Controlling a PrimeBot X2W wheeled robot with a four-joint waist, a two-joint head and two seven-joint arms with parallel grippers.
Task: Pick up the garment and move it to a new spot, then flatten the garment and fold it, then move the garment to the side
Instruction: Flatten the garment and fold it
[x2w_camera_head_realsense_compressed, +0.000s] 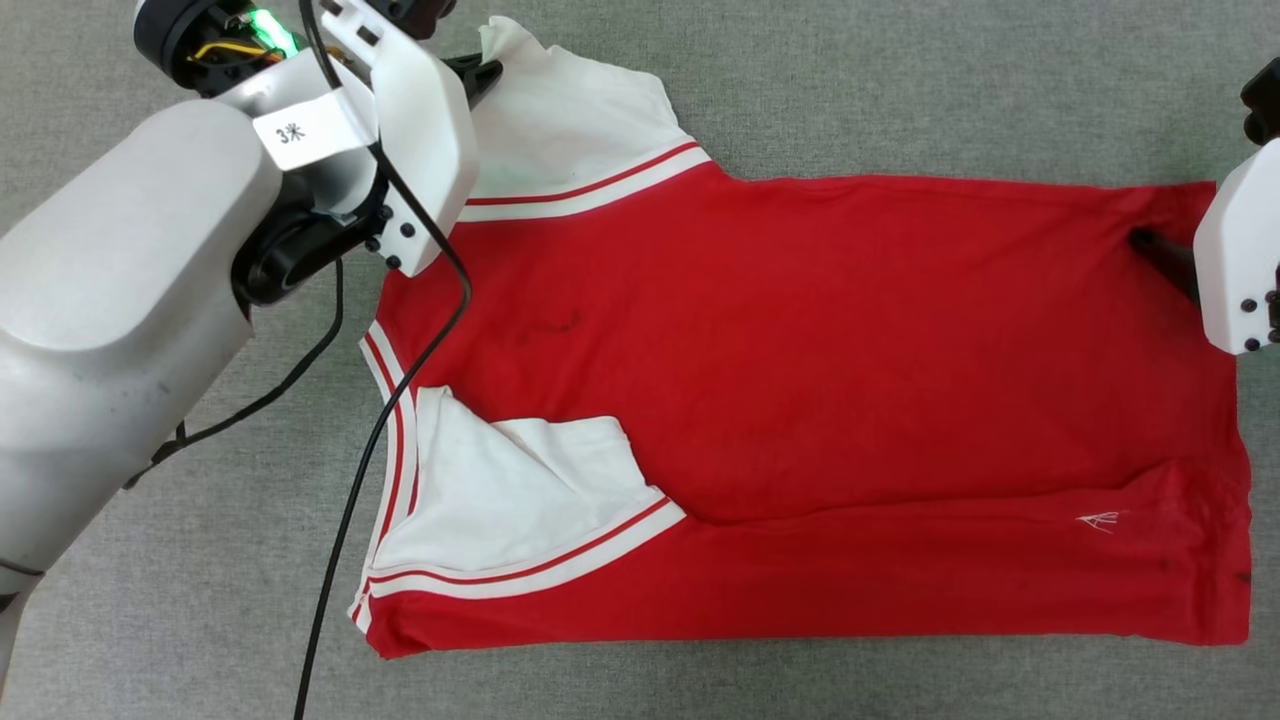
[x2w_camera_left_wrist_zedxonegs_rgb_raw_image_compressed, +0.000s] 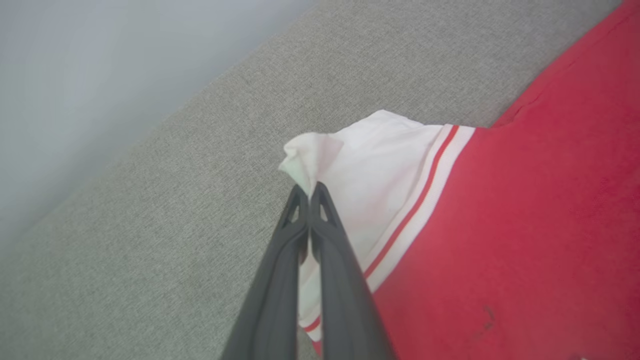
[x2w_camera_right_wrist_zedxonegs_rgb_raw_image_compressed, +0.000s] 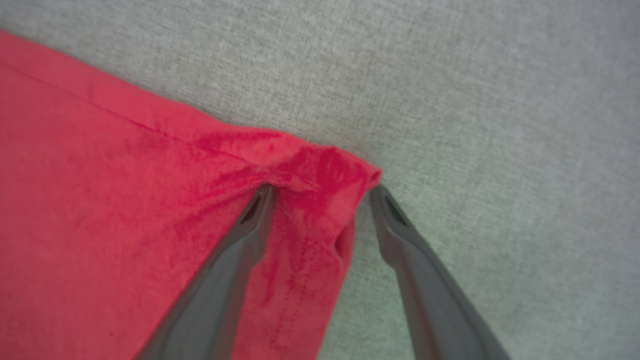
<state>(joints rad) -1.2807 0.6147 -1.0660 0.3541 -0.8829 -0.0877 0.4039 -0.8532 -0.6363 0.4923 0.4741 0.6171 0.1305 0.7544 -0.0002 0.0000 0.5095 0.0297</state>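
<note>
One garment (x2w_camera_head_realsense_compressed: 800, 350), two grippers (x2w_camera_left_wrist_zedxonegs_rgb_raw_image_compressed: 310, 190) (x2w_camera_right_wrist_zedxonegs_rgb_raw_image_compressed: 322, 189), two cables (x2w_camera_head_realsense_compressed: 355, 500).

Left arm: glossy white rounded forearm shell (x2w_camera_head_realsense_compressed: 110, 250), black joint ring (x2w_camera_head_realsense_compressed: 290, 250), thin black cables (x2w_camera_head_realsense_compressed: 385, 420), white tag (x2w_camera_head_realsense_compressed: 297, 130) marked "3米", green light (x2w_camera_head_realsense_compressed: 270, 30), black screws (x2w_camera_head_realsense_compressed: 408, 229). Dark grey tapered fingers (x2w_camera_left_wrist_zedxonegs_rgb_raw_image_compressed: 332, 260), triangular tip cutouts.

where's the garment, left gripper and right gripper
garment (x2w_camera_head_realsense_compressed: 800, 330), head view, red body
left gripper (x2w_camera_left_wrist_zedxonegs_rgb_raw_image_compressed: 310, 190), left wrist view, between shut fingertips pinching the sleeve
right gripper (x2w_camera_right_wrist_zedxonegs_rgb_raw_image_compressed: 322, 191), right wrist view, between open fingertips
</note>
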